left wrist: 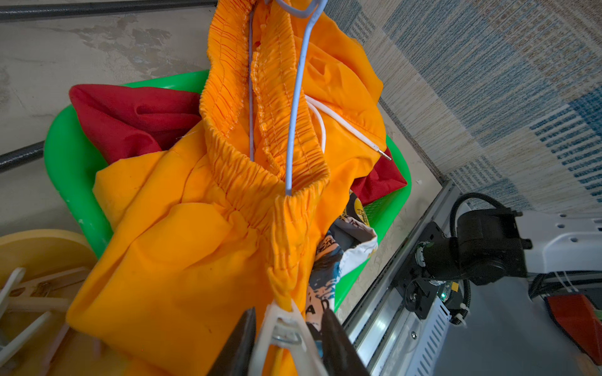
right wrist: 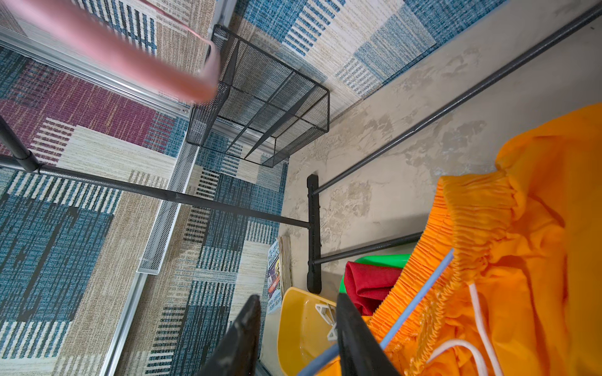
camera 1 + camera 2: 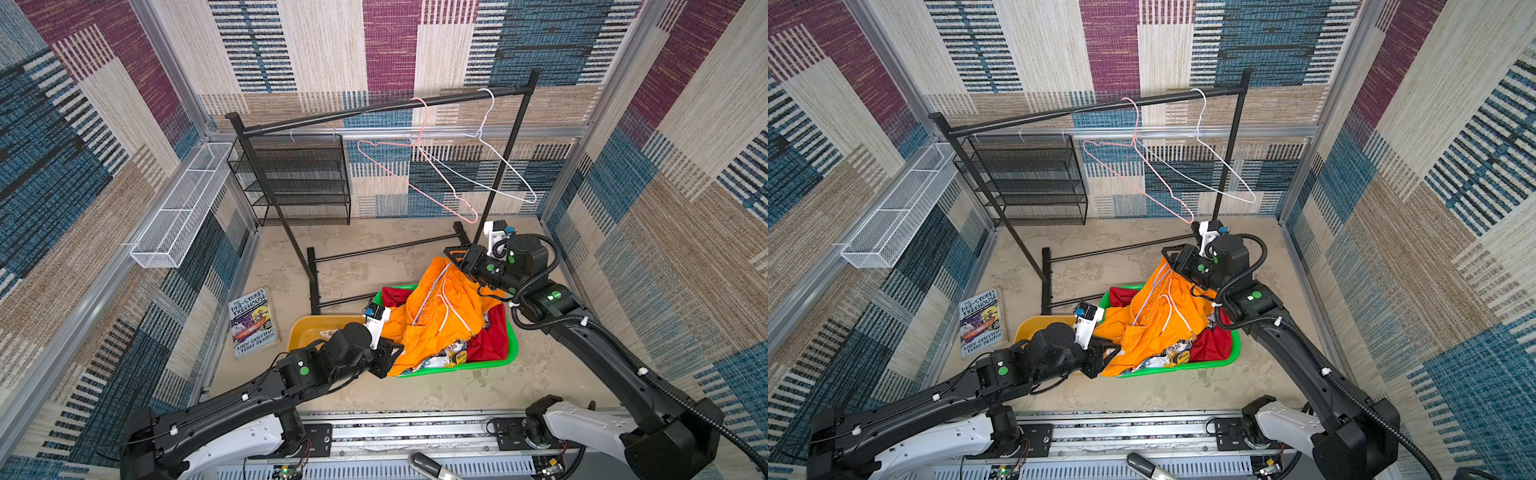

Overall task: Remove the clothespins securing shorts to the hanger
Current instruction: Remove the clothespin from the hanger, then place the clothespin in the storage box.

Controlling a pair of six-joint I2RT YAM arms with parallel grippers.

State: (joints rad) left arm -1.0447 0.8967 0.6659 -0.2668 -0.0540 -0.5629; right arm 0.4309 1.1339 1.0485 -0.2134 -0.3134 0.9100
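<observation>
Seen from above, a green basket [image 1: 65, 156] sits on the counter between two black robot arms. It holds red shorts [image 1: 130, 120] at its far and right sides and white printed shorts [image 1: 329, 267] at its near edge.

Orange shorts [image 3: 440, 316] rise out of the basket on a pale blue wire hanger [image 1: 298, 97], with their lower part draped over the basket's left side. The waistband is bunched along the hanger wire.

The right gripper [image 2: 298, 299] is above the basket's far edge, at the top of the hanger. Its fingers stand apart and the wire runs between them. Whether they pinch it cannot be told.

The left gripper [image 1: 288, 322] is at the basket's near left corner. Its fingers press from both sides on the legs of a white clothespin [image 1: 283, 328], which is clipped to a fold of the orange waistband.

Just left of the basket is a yellow bin [image 3: 307, 328] with loose white pins [image 2: 325, 312] lying in it. Further left a book [image 3: 252, 324] lies flat.

Beyond the basket stands a black garment rack [image 3: 374, 109]. Against the walls behind it are a black mesh shelf [image 3: 299, 178] and a white wire tray [image 3: 183, 208].
</observation>
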